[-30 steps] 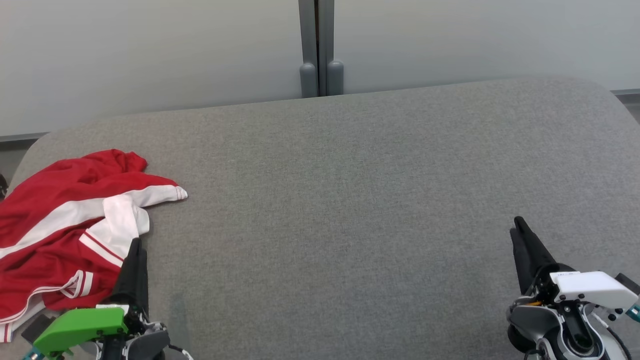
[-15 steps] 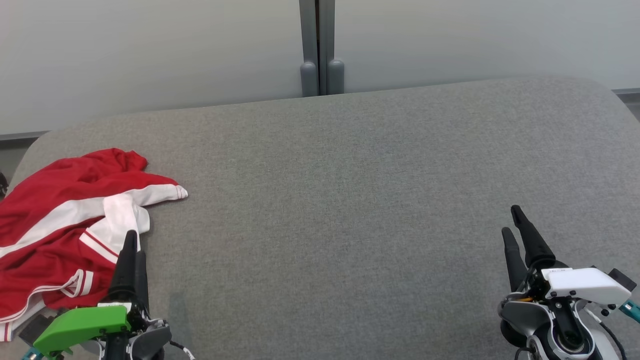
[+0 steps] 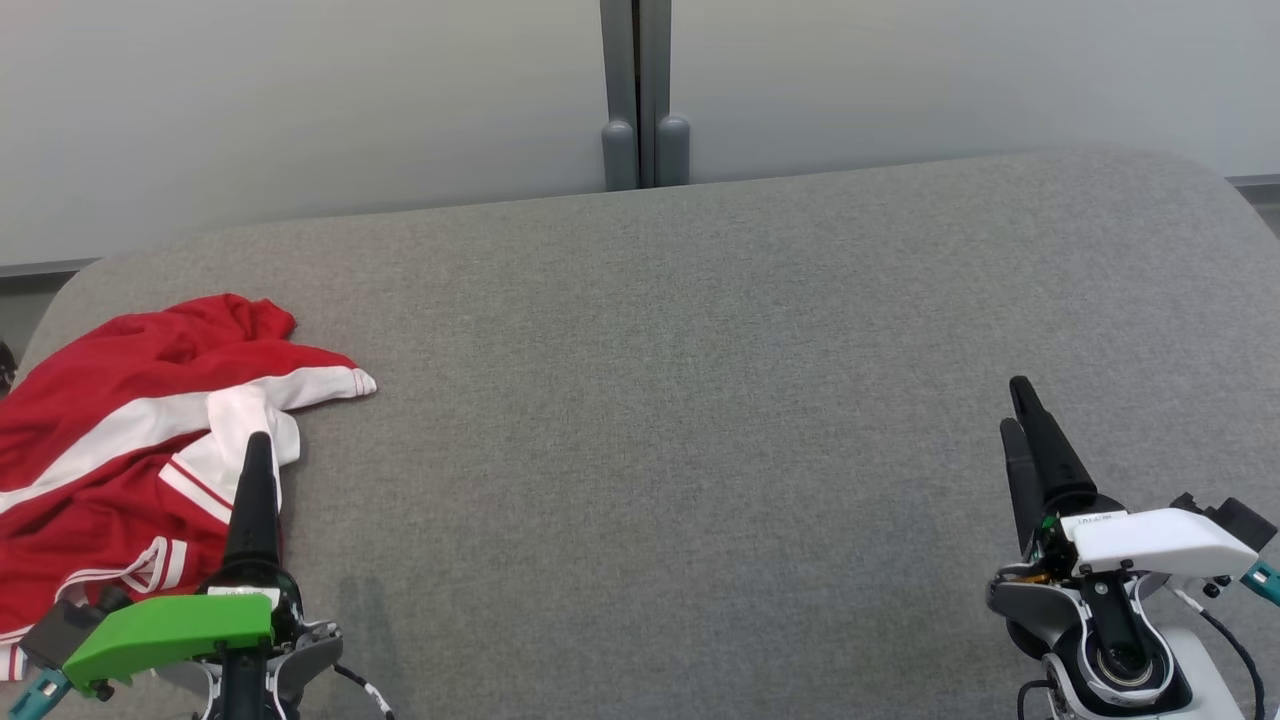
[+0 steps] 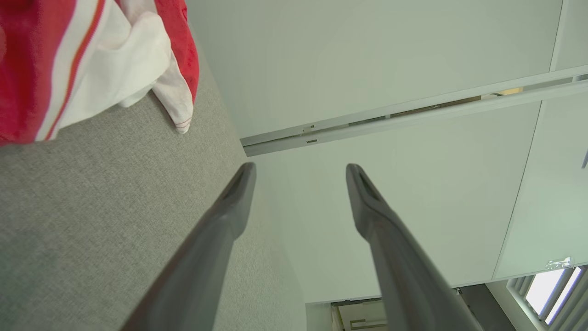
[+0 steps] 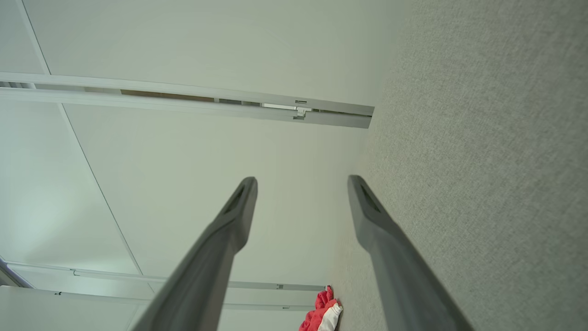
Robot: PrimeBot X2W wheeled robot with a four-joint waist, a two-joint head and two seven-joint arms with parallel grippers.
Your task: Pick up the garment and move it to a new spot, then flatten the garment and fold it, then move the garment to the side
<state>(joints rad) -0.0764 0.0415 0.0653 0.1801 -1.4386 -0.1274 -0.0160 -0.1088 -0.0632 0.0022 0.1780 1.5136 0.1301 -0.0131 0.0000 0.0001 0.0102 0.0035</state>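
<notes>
The garment (image 3: 120, 430) is red with white stripes and lies crumpled at the left end of the grey padded table (image 3: 700, 400). It reaches the head view's left edge. My left gripper (image 3: 258, 445) is at the lower left, its tip over the garment's near right edge. In the left wrist view the left gripper (image 4: 301, 172) stands open and holds nothing, with the garment (image 4: 69, 59) at the upper left. My right gripper (image 3: 1015, 405) hovers at the lower right over bare table. Its fingers (image 5: 241, 202) are spread apart in the right wrist view, where the garment (image 5: 324, 315) is small and far.
A pale wall with a grey vertical post (image 3: 640, 95) runs behind the table's far edge. The table's rounded corners (image 3: 1200, 175) lie at the back left and back right.
Both grippers have gone from half open to fully open and have risen a little, tips now farther up the head view. The garment lies as before.
</notes>
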